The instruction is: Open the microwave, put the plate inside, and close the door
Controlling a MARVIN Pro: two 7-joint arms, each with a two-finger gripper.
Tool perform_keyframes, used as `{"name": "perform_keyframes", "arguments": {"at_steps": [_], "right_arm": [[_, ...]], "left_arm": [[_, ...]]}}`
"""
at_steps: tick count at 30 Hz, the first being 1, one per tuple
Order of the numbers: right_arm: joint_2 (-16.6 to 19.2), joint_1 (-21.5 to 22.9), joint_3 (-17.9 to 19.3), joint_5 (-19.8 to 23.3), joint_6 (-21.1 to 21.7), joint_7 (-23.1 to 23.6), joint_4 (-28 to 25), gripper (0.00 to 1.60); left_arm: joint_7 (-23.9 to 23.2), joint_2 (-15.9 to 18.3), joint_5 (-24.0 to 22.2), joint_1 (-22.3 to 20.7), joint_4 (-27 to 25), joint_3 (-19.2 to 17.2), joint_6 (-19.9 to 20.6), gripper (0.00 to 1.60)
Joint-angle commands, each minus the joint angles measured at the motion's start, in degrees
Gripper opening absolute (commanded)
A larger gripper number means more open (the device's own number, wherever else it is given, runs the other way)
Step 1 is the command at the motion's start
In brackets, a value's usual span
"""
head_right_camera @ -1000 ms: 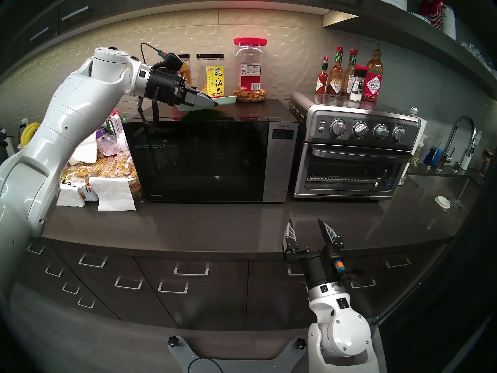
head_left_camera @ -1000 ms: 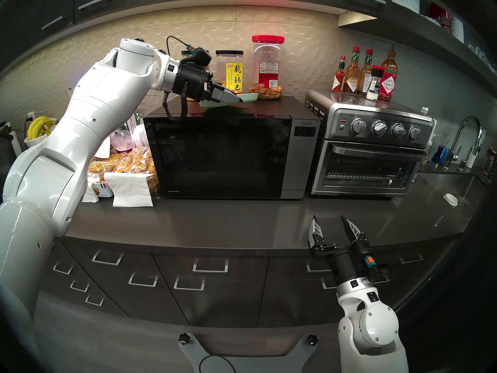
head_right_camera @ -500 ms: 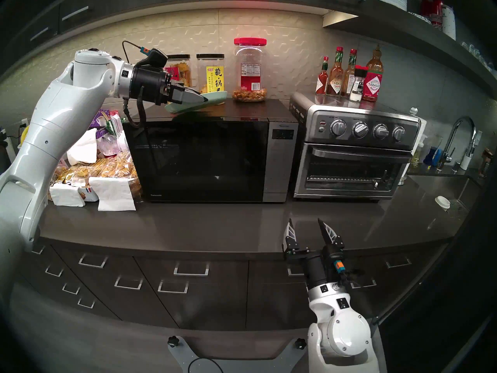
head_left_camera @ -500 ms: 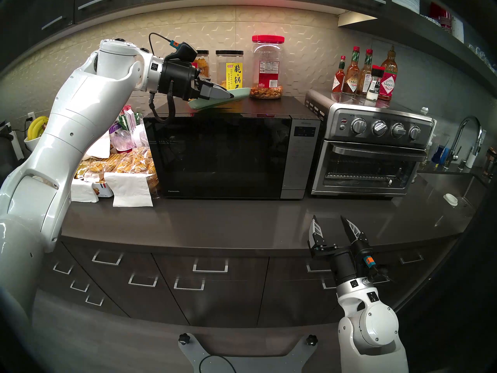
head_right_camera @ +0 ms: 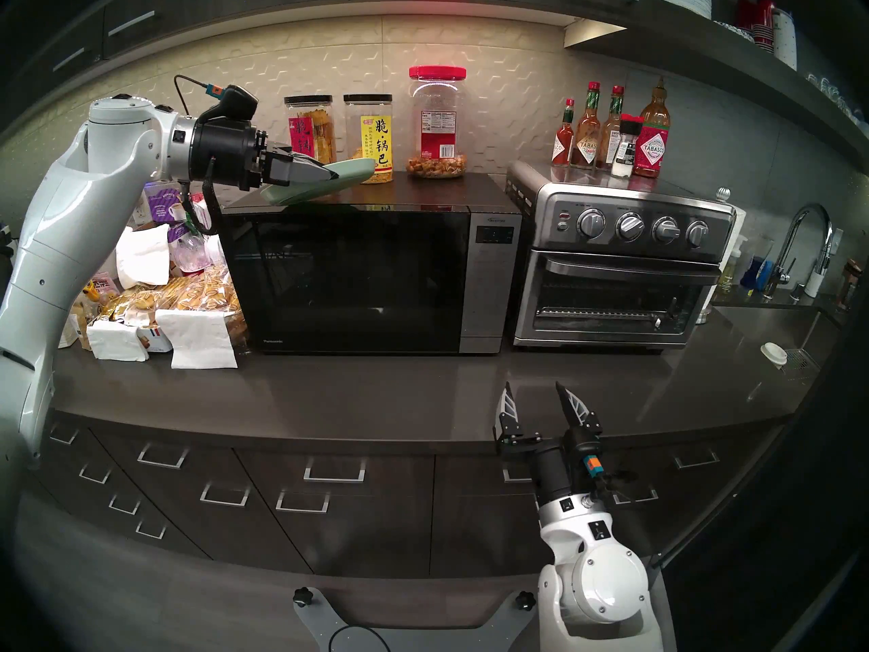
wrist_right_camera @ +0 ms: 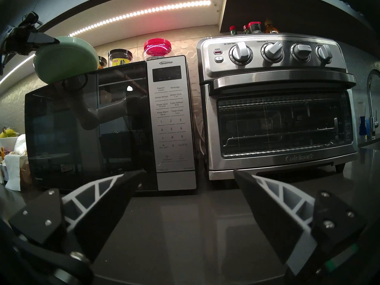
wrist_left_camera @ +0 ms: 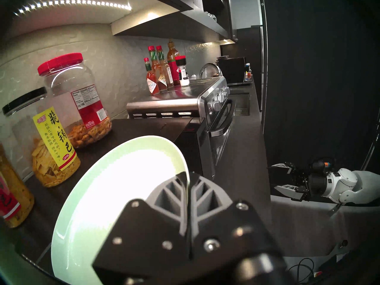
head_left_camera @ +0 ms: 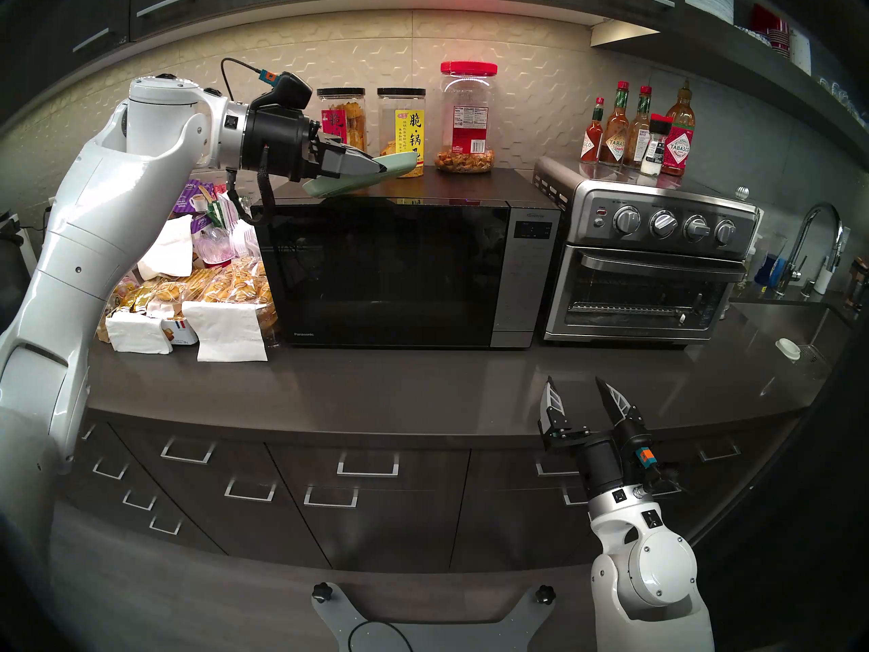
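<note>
jars (head_left_camera: 401, 124) hold snacks; microwave (head_left_camera: 404, 270) door (head_left_camera: 381, 274) shut.

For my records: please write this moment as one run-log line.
left gripper: shut on plate | right gripper: open | door: closed

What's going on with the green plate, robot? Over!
Left gripper shut on plate, tilted above microwave. Right gripper open, empty. Door shut, blocks entry.

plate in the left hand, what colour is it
Pale mint green and plain, with no pattern. The plate shows best in the left wrist view.
</note>
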Motion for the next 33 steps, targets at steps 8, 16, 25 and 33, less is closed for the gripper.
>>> {"name": "perform_keyframes", "arguments": {"at_steps": [8, 16, 25, 33], "right_arm": [[0.1, 0.2, 0.0, 0.0, -0.2, 0.1, -1.4, 1.6], [0.1, 0.2, 0.0, 0.0, -0.2, 0.1, -1.4, 1.6], [0.1, 0.2, 0.0, 0.0, -0.2, 0.1, -1.4, 1.6], [0.1, 0.2, 0.0, 0.0, -0.2, 0.1, -1.4, 1.6]], "left_arm": [[2.5, 7.9, -4.4, 9.1, -9.2, -8.3, 2.0, 0.0], [3.6, 12.2, -7.0, 15.5, -14.1, -13.4, 3.7, 0.0], [5.0, 14.5, -10.8, 21.3, -20.2, -20.0, 5.2, 0.0], [5.7, 17.0, -13.2, 27.1, -23.3, -26.6, 6.2, 0.0]]}}
